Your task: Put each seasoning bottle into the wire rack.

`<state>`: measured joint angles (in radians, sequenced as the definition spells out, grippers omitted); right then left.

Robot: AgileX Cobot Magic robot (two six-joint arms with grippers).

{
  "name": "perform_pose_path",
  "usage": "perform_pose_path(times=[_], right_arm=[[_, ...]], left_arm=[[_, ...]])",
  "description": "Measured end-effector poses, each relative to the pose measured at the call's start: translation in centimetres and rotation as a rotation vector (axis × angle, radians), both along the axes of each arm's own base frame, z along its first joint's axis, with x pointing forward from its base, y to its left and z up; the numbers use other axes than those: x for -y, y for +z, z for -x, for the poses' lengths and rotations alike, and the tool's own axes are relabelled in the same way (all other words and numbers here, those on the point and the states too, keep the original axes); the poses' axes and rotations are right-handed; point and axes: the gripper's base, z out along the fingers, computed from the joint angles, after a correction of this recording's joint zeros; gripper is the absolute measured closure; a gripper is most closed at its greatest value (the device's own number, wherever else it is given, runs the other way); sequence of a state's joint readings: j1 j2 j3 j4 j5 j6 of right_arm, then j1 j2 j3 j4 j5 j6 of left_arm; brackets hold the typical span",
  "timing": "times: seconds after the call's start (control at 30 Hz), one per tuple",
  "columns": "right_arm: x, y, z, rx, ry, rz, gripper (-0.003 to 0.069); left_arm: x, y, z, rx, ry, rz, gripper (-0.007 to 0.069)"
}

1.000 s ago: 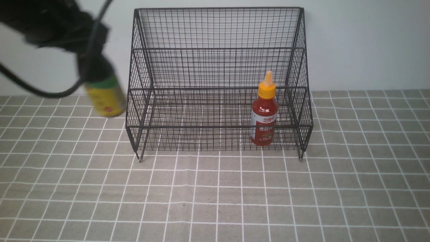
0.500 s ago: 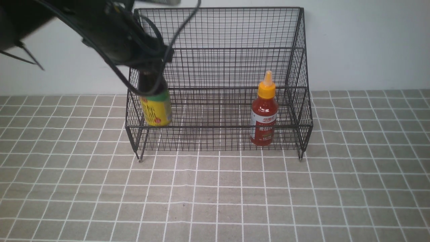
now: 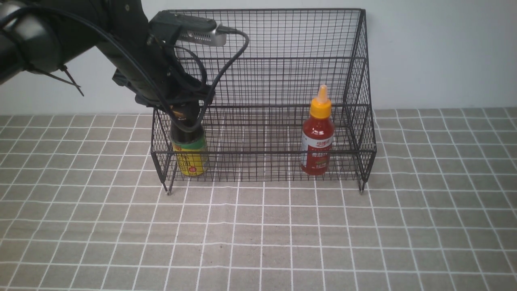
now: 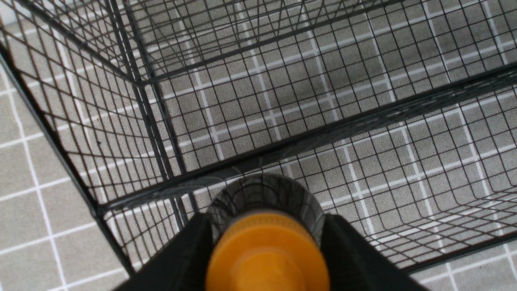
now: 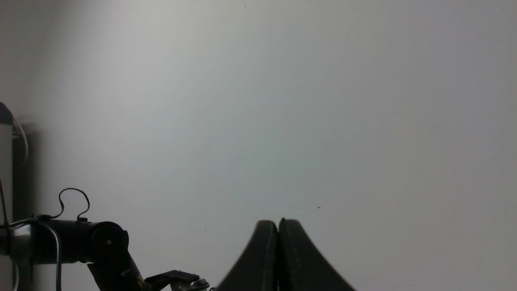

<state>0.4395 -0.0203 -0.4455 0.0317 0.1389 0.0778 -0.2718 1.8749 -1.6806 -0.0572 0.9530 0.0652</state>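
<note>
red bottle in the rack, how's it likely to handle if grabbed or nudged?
Probably tips before it slides: the red bottle stands upright, tall and narrow. Once down, it would likely roll, given its round body. The surface looks smooth and glossy, so it may be slippery; a grip on the body seems safer than on the thin pointed tip.

Small Chinese characters on dark bottle (image 3: pixel 189 149) and red bottle (image 3: pixel 317 139), too small to read surely
</note>
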Motion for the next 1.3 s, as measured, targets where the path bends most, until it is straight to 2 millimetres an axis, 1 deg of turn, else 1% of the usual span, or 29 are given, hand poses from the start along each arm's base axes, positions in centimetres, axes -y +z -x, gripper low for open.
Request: perform_pose_path(times=[0.07, 0.1, 0.13, 0.17, 0.2, 0.27, 0.33, 0.37, 0.4, 0.47, 0.53, 0.57, 0.6, 0.63, 0.67, 0.7, 0.77, 0.8, 0.83, 0.87, 0.9, 0.97, 1.0, 1.1, 1.13, 1.2, 1.27, 1.3], right_arm=[[0.0, 0.0, 0.0, 0.000, 0.000, 0.000, 0.0672], [0.0, 0.0, 0.0, 0.000, 0.000, 0.000, 0.0672], [0.0, 0.0, 0.0, 0.000, 0.000, 0.000, 0.0672], [0.0, 0.0, 0.0, 0.000, 0.000, 0.000, 0.0672], [0.0, 0.0, 0.0, 0.000, 0.000, 0.000, 0.0672], [0.0, 0.0, 0.0, 0.000, 0.000, 0.000, 0.0672], [0.0, 0.0, 0.0, 0.000, 0.000, 0.000, 0.0672], [0.0, 0.0, 0.0, 0.000, 0.000, 0.000, 0.0672], [0.0, 0.0, 0.0, 0.000, 0.000, 0.000, 0.0672], [0.0, 0.0, 0.0, 0.000, 0.000, 0.000, 0.0672], [0.0, 0.0, 0.0, 0.000, 0.000, 0.000, 0.0672], [0.0, 0.0, 0.0, 0.000, 0.000, 0.000, 0.0672], [0.0, 0.0, 0.0, 0.000, 0.000, 0.000, 0.0672], [0.0, 0.0, 0.0, 0.000, 0.000, 0.000, 0.0672], [0.0, 0.0, 0.0, 0.000, 0.000, 0.000, 0.0672], [0.0, 0.0, 0.0, 0.000, 0.000, 0.000, 0.0672], [0.0, 0.0, 0.0, 0.000, -0.001, 0.001, 0.0672], [0.0, 0.0, 0.0, 0.000, -0.001, 0.001, 0.0672], [0.0, 0.0, 0.0, 0.001, -0.001, 0.002, 0.0672], [0.0, 0.0, 0.0, 0.001, -0.002, 0.003, 0.0672], [0.0, 0.0, 0.0, 0.001, -0.002, 0.003, 0.0672], [0.0, 0.0, 0.0, 0.001, -0.002, 0.003, 0.0672], [0.0, 0.0, 0.0, 0.001, -0.002, 0.003, 0.0672], [0.0, 0.0, 0.0, 0.001, -0.002, 0.003, 0.0672], [0.0, 0.0, 0.0, 0.002, -0.002, 0.004, 0.0672], [0.0, 0.0, 0.0, 0.003, -0.003, 0.005, 0.0672], [0.0, 0.0, 0.0, 0.003, -0.004, 0.007, 0.0672], [0.0, 0.0, 0.0, 0.004, -0.005, 0.008, 0.0672]], left_arm=[[0.0, 0.2, 0.1, -0.003, -0.002, -0.001, 0.0218], [0.0, 0.2, 0.1, -0.003, -0.002, -0.001, 0.0211], [-0.1, 0.6, 0.3, -0.003, -0.002, -0.001, 0.0170], [-0.1, 0.7, 0.4, -0.004, -0.003, -0.002, 0.0167], [-0.2, 1.2, 0.8, -0.006, -0.003, -0.003, 0.0158], [-0.4, 2.5, 1.5, 0.003, 0.003, 0.001, 0.0172], [-0.7, 3.7, 2.1, 0.019, 0.020, 0.007, 0.0212], [-0.9, 4.6, 2.6, 0.037, 0.027, 0.008, 0.0242], [-1.1, 5.8, 3.3, 0.062, 0.038, 0.014, 0.0296], [-1.7, 8.5, 5.0, 0.118, 0.051, 0.029, 0.0437], [-2.0, 10.0, 6.2, 0.152, 0.051, 0.037, 0.0535], [-2.3, 11.3, 7.3, 0.179, 0.051, 0.047, 0.0575], [-2.6, 12.1, 8.2, 0.189, 0.050, 0.053, 0.0600], [-2.9, 13.6, 9.8, 0.215, 0.048, 0.073, 0.0617], [-2.9, 13.8, 10.0, 0.219, 0.047, 0.076, 0.0619], [-3.1, 14.6, 11.0, 0.232, 0.045, 0.090, 0.0624], [-3.8, 17.4, 14.6, 0.292, 0.024, 0.142, 0.0631], [-3.8, 17.6, 14.9, 0.299, 0.021, 0.146, 0.0631], [-4.2, 19.0, 17.1, 0.343, 0.005, 0.182, 0.0631], [-4.5, 19.7, 18.8, 0.373, -0.004, 0.204, 0.0631], [-5.0, 20.5, 20.8, 0.417, -0.014, 0.230, 0.0631], [-5.6, 21.1, 23.2, 0.472, -0.019, 0.251, 0.0631], [-6.2, 21.2, 25.3, 0.527, -0.017, 0.268, 0.0631], [-7.2, 20.7, 28.8, 0.630, -0.011, 0.301, 0.0631], [-7.5, 20.3, 29.8, 0.664, -0.008, 0.312, 0.0631], [-7.9, 19.2, 31.0, 0.698, -0.003, 0.324, 0.0631], [-8.4, 18.2, 32.6, 0.727, -0.001, 0.333, 0.0631], [-8.8, 16.8, 34.0, 0.734, -0.001, 0.337, 0.0631]])
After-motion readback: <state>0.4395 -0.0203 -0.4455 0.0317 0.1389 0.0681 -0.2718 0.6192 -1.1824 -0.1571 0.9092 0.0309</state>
